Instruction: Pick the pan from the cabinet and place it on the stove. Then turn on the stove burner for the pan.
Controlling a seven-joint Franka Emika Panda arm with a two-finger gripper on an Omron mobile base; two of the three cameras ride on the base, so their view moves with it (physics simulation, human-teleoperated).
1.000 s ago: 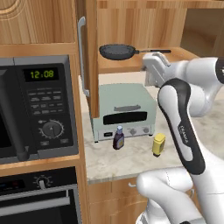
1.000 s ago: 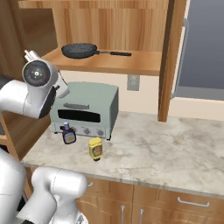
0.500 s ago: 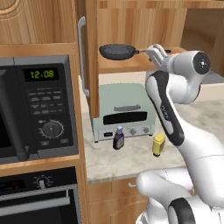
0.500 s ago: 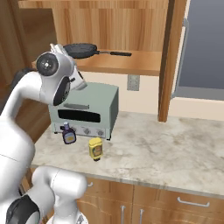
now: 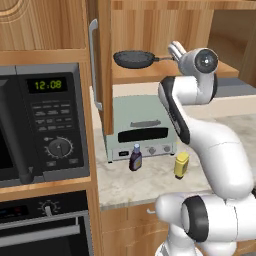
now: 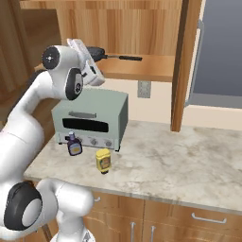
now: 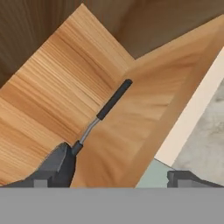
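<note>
With jaws wide open and empty, the gripper [image 7: 116, 175] could easily nudge the pan [image 5: 133, 59] handle sideways off-line.

pan [image 6: 96, 53] bowl mostly hidden behind the arm's wrist in right base view; in hand view its handle and part of the bowl show, bowl end partly covered by a fingertip [image 7: 57, 168]. Gripper's fingers can't be made out in left base view
</note>
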